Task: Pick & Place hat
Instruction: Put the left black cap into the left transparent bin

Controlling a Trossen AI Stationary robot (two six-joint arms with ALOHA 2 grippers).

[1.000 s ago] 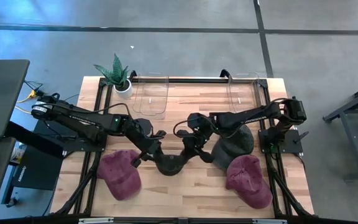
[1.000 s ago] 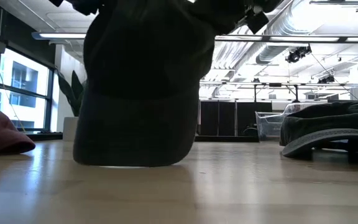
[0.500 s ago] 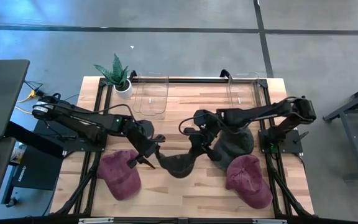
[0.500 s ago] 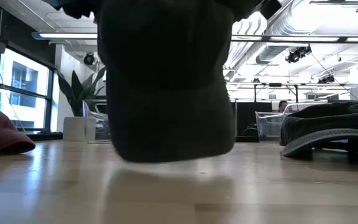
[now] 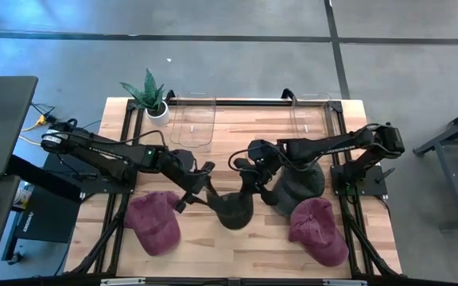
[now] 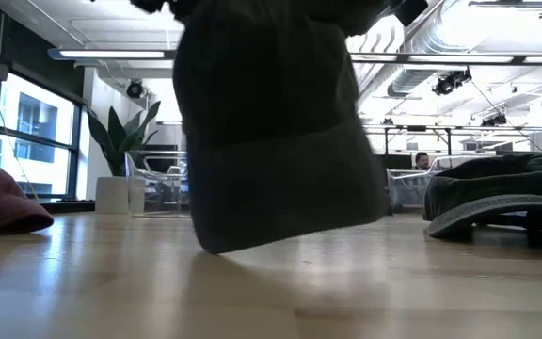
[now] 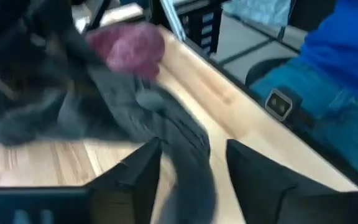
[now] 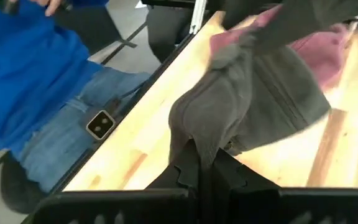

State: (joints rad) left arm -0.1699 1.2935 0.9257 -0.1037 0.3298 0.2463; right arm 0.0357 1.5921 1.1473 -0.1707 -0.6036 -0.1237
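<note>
Low view is showing the dark grey hat (image 6: 276,141) nearest of all, hanging tilted, one lower edge touching or nearly touching the tabletop (image 6: 271,292) close to its front edge, near the middle. It is drooping and folding under its own weight; I am judging it light, soft cloth, not fragile, with a stiffer brim. Soft crown fabric is bunching and could be slipping out of a pinch, so the brim edge or a thick seam is looking like the surer hold.

Right gripper (image 8: 207,163) is pinching a fold of the hat, fingers closed tight on it. Left gripper (image 7: 188,165) is sitting beside the hat's other side with its fingers parted, cloth lying between them but not clamped.

Elsewhere on the tabletop, one maroon hat (image 5: 154,223) is lying toward the front left corner, another maroon hat (image 5: 319,230) toward the front right corner, and a second dark hat (image 5: 300,183) is resting near the right edge. A potted plant (image 5: 151,95) is standing at the back left corner.
</note>
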